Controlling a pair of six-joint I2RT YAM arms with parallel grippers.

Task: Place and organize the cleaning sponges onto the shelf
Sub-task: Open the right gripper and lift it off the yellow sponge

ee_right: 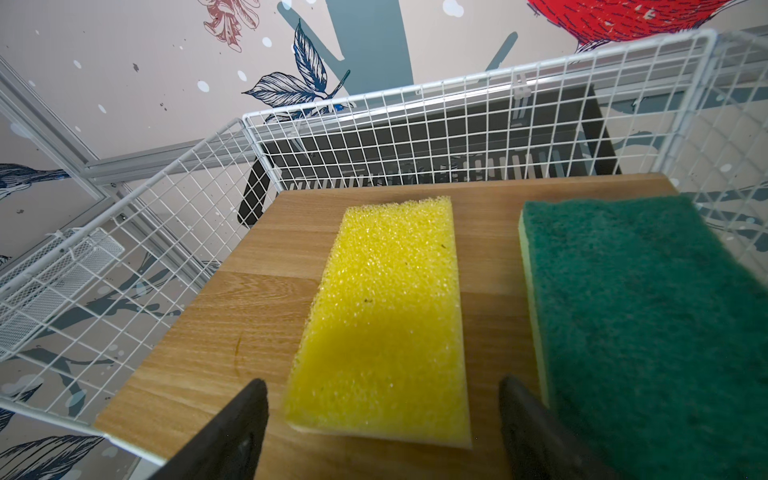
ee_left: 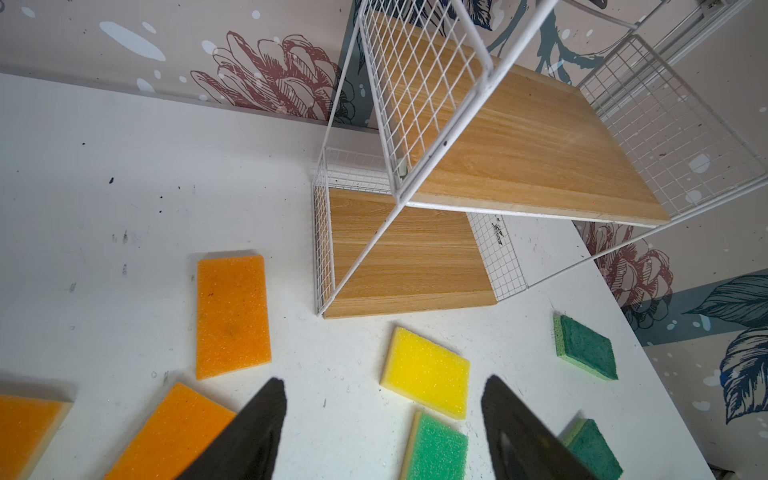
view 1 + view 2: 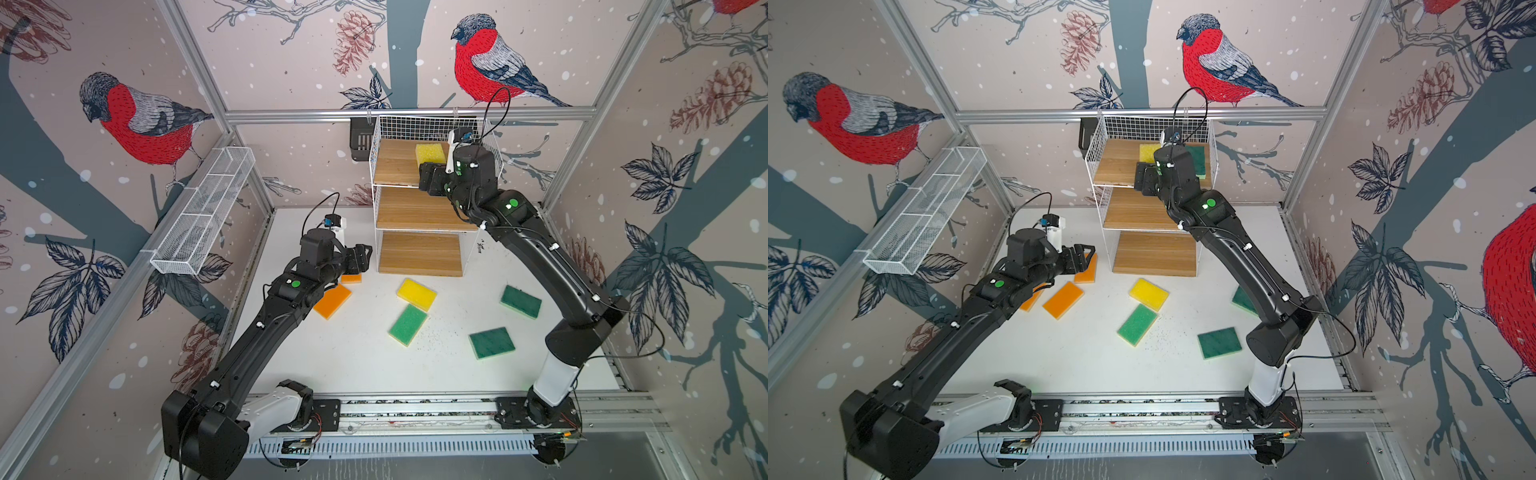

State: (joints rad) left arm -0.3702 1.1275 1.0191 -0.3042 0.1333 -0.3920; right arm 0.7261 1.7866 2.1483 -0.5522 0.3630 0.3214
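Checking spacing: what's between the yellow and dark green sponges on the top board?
Only a bare strip of the top board, shown in the right wrist view.

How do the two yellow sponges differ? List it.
Shelf sponge lies on the shelf's top board; table sponge lies on the table. Shelf sponge sits parallel beside a dark green sponge; table sponge sits askew to the shelf, near a light green sponge. Both are yellow, flat, rectangular.

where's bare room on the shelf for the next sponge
Middle board and bottom board are bare. Top board is free only between its wire side and the yellow sponge; the dark green sponge crowds the other side.
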